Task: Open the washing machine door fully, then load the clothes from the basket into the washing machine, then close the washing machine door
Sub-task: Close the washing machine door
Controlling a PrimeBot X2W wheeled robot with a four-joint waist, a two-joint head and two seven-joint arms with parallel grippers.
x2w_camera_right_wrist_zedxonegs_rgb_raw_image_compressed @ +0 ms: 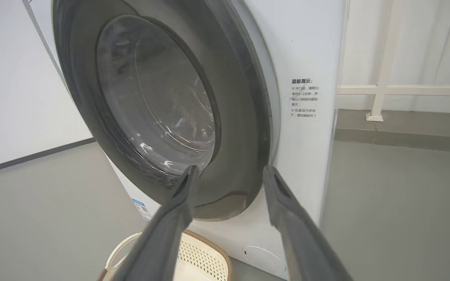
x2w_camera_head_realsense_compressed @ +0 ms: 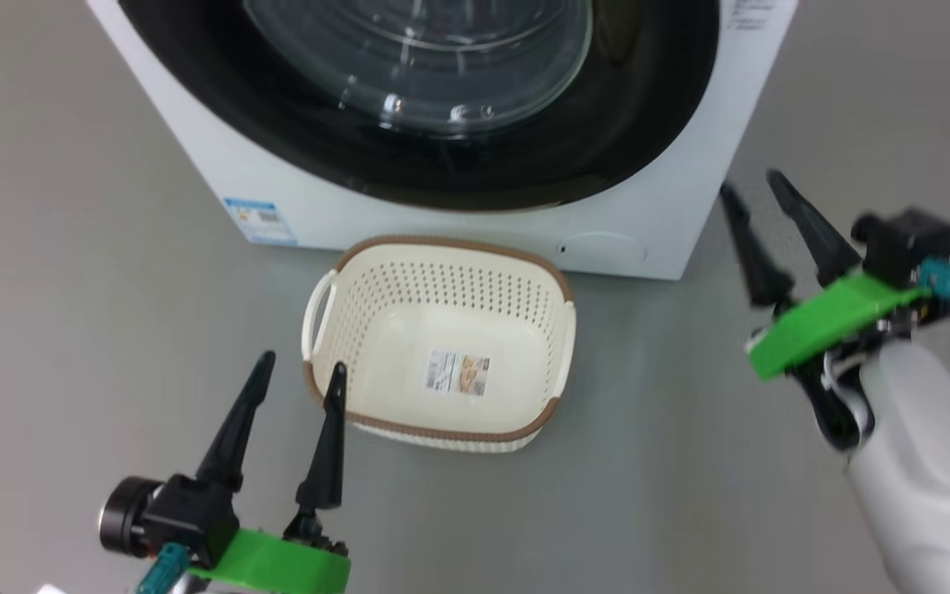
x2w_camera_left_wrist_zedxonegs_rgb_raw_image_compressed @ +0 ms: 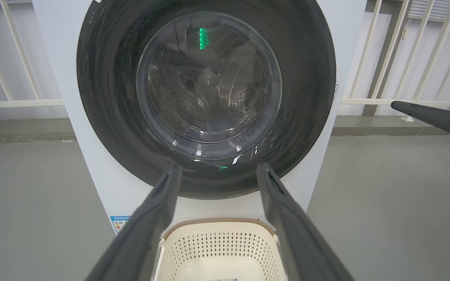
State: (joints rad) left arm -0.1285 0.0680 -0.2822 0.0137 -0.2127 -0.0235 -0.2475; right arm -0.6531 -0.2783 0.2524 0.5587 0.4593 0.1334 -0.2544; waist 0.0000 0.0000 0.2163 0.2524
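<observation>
Door: large round washing machine door with a wide glossy black rim and bulging clear glass window [x2w_camera_left_wrist_zedxonegs_rgb_raw_image_compressed: 108, 97], lying flush against the machine front, so the closing step looks done
Machine: big white box-shaped front-loading washing machine [x2w_camera_head_realsense_compressed: 442, 210] on the grey floor [x2w_camera_head_realsense_compressed: 71, 330], with a small blue sticker [x2w_camera_head_realsense_compressed: 254, 219] at its lower left corner
Basket: small cream-white perforated plastic basket with a brown rim [x2w_camera_head_realsense_compressed: 450, 242], set just before the machine and under the door, probably to keep the carry short; a paper label [x2w_camera_head_realsense_compressed: 458, 373] lies on its floor
Clothes: judged inside the drum, as the basket carries just its label; not legible through the glass
Left gripper [x2w_camera_head_realsense_compressed: 302, 363]: low by the basket's near left corner, aimed at the door, fingers spread wide, gripping nothing
Right gripper [x2w_camera_head_realsense_compressed: 751, 183]: off the machine's right front corner, clear of the door, jaws apart with nothing between
</observation>
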